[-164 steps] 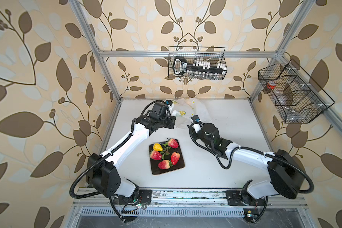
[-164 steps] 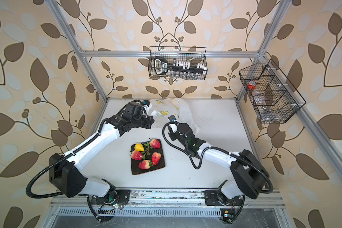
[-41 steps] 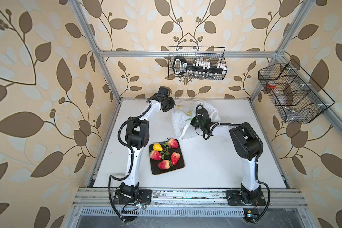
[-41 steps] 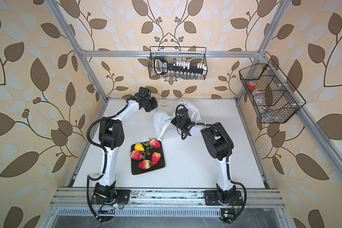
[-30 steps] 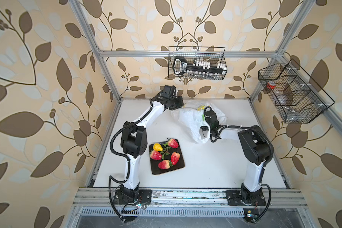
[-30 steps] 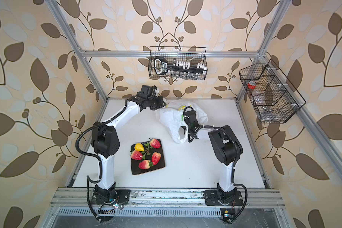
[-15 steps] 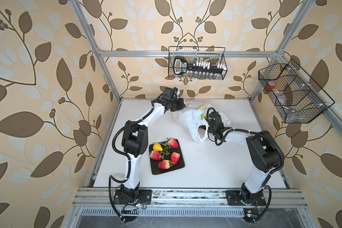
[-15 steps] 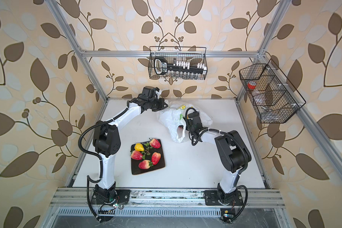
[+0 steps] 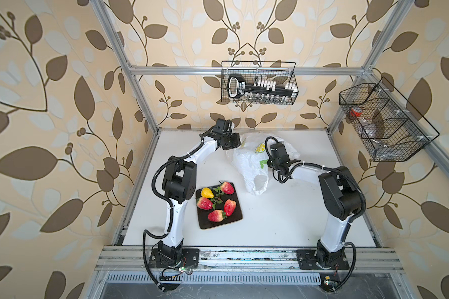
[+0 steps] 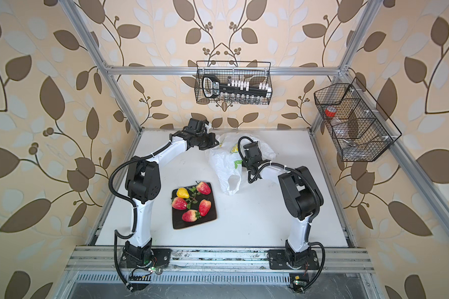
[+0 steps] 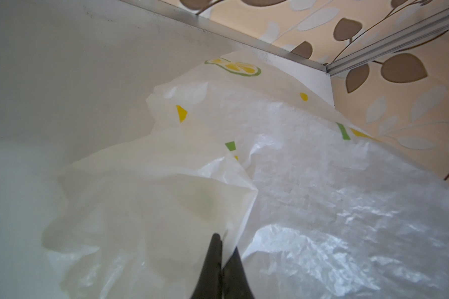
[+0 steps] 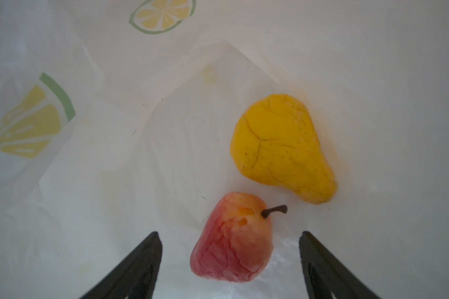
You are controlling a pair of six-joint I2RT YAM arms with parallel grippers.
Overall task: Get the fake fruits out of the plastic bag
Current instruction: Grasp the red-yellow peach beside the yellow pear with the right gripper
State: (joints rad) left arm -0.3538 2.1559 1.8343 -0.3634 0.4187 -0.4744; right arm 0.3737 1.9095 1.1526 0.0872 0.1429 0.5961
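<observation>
The white lemon-print plastic bag lies crumpled at the back middle of the table. My left gripper is shut on a fold of the bag's edge, and a top view shows it at the bag's back-left corner. My right gripper is open inside the bag. A red-and-yellow fake fruit with a brown stem lies between its fingers, and a yellow pear sits just beyond. In both top views the bag hides the right fingers.
A black tray at the front left of the bag holds several strawberries, a yellow pear and a green sprig. Wire baskets hang on the back wall and the right wall.
The right arm's elbow has swung out to the right while its wrist stayed at the bag, and its jaws have spread wider. The left gripper still pinches the bag, a little further right.
</observation>
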